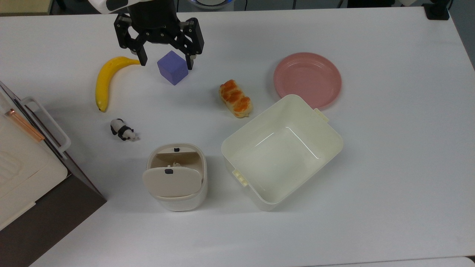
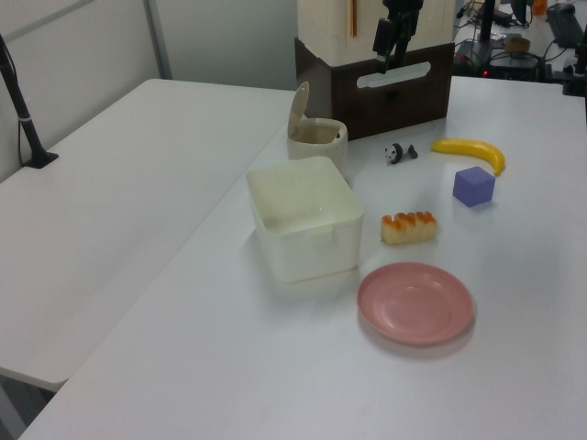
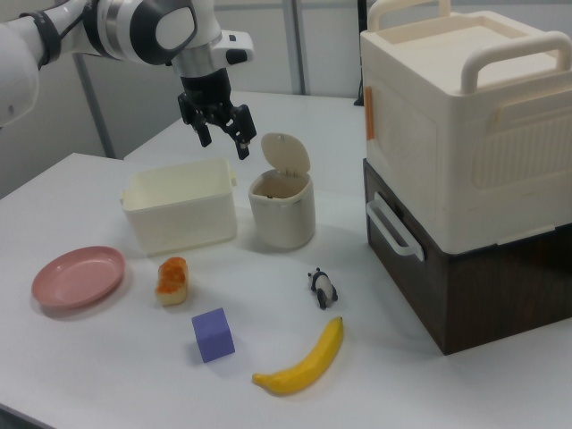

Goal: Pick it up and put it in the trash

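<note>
Now paper wad (image 1: 175,163) inside trash (image 1: 177,198), end effector (image 1: 165,62) spread

The top view looks straight down on my table (image 1: 389,185); the left view looks along it from the pink plate (image 2: 415,303) end toward the stacked boxes (image 2: 371,55); the right view faces back from the banana (image 3: 299,362) side, nearer; all three share the tabletop

White table (image 1: 389,185) under even light. A second white table (image 2: 101,211) stands beside it in the left view, with pale wall panels (image 2: 220,37) behind both.
</note>
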### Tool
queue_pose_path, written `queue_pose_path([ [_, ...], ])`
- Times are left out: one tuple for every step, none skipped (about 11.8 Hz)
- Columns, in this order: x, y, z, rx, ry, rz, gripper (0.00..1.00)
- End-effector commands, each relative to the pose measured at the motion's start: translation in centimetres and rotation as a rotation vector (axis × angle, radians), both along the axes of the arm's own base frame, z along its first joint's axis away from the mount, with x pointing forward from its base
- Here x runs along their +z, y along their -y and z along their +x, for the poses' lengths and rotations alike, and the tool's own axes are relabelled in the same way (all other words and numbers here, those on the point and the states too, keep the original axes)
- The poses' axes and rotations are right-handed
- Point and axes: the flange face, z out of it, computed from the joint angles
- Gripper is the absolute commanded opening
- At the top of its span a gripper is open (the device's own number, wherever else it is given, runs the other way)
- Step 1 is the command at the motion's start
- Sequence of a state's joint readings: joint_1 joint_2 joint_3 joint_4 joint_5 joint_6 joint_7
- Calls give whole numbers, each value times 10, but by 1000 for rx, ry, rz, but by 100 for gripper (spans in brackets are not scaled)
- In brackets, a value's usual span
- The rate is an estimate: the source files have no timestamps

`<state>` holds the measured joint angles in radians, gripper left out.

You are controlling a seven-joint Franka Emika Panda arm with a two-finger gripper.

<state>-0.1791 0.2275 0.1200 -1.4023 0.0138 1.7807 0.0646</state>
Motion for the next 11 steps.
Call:
queue_pose_path([
  [-1, -10, 3, -7, -4, 19, 100],
  [-1, -12, 2, -11, -11, 23, 100],
  [3, -12, 1, -11, -14, 28, 100],
  [10, -13, -2, -12, -34, 30, 100],
  [9, -14, -3, -33, -49, 32, 100],
  [12, -14, -3, -48, -42, 35, 100],
  [12, -14, -3, -53, -41, 36, 100],
  [12, -14, -3, -54, -41, 36, 100],
  [11, -14, -2, -54, -43, 35, 100],
  [11, -15, -3, -51, -47, 33, 100],
  [12, -16, -3, -50, -47, 33, 100],
])
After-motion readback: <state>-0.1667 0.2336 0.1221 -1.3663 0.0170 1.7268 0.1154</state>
